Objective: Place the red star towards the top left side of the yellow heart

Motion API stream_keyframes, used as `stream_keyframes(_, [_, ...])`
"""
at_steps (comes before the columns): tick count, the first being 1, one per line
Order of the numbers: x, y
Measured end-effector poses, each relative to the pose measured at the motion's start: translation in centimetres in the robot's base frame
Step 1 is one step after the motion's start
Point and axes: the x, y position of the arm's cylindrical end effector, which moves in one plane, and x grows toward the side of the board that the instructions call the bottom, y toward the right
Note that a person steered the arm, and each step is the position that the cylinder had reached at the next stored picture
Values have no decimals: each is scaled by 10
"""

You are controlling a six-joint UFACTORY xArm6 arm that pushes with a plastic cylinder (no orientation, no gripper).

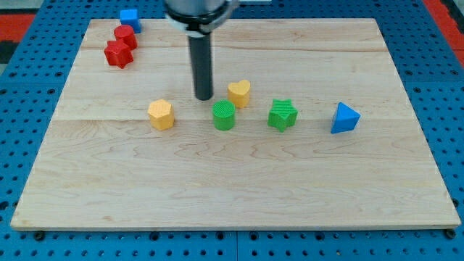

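Note:
The red star (118, 54) lies near the board's top left corner, just below a red cylinder (125, 36). The yellow heart (239, 93) sits near the board's middle. My tip (204, 97) rests on the board just left of the yellow heart, a small gap apart, and far to the right of and below the red star. The dark rod rises from it to the view's top.
A blue cube (130, 19) sits at the board's top left edge. A yellow hexagon (161, 114) lies left of my tip. A green cylinder (224, 115), a green star (282, 114) and a blue triangle (344, 118) lie in a row to the right.

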Motion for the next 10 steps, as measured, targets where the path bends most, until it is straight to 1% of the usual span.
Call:
stream_keyframes(2, [-6,-127])
stream_keyframes(3, [-25,-186])
stream_keyframes(4, [-49,-232])
stream_keyframes(6, [-95,-228])
stream_keyframes(7, [-109,-200])
stream_keyframes(10, [-96,-70])
